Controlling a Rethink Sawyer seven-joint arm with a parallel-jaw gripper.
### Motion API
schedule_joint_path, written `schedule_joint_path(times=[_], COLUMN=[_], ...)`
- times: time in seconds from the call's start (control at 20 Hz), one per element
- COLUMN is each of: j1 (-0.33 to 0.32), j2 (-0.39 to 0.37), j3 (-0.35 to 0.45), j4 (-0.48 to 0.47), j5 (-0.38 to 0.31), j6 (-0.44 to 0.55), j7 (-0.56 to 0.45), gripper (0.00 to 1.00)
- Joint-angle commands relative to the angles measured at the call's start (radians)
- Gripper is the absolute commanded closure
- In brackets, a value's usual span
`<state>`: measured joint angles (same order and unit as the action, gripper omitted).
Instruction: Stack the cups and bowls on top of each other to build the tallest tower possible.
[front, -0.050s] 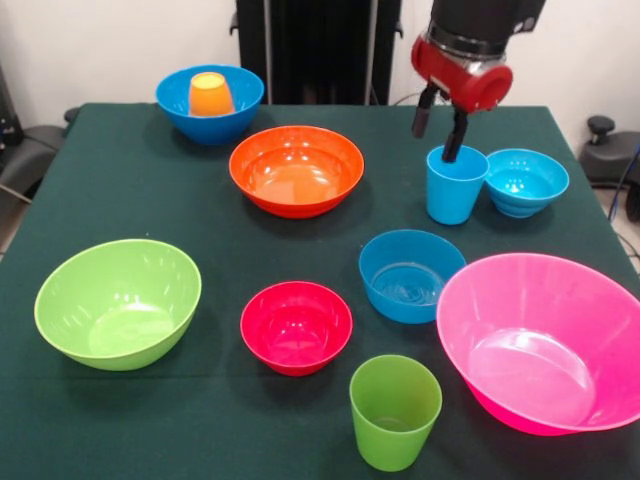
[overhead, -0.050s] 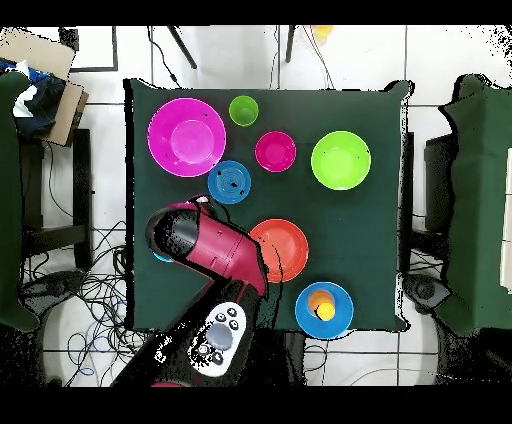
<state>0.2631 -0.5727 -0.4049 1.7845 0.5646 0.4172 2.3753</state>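
The gripper hangs over the light blue cup at the table's far right, jaws spread, one finger above the cup's opening and the other outside its rim. The small turquoise bowl sits just right of the cup. At far left, the orange cup rests upside down in the large blue bowl; nothing else is stacked.

Light blue cup: the arm is hiding it overhead.
Turquoise bowl: likewise hiding overhead.
Pink bowl: front picture's right edge is cropping it.
Hand: one finger is over the cup, tip visible.
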Motion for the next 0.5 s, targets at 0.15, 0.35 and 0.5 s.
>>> schedule_joint_path(times=[0.15,0.35,0.5], j1=[-0.022,-0.027,-0.027], j2=[-0.053,-0.040,-0.030], j3=[0.144,0.149,0.149], j4=[0.091,0.097,0.092], j5=[0.027,0.023,0.020], j6=[0.089,0.056,0.044], j7=[0.147,0.140,0.141], gripper=[0.00,0.00,0.00])
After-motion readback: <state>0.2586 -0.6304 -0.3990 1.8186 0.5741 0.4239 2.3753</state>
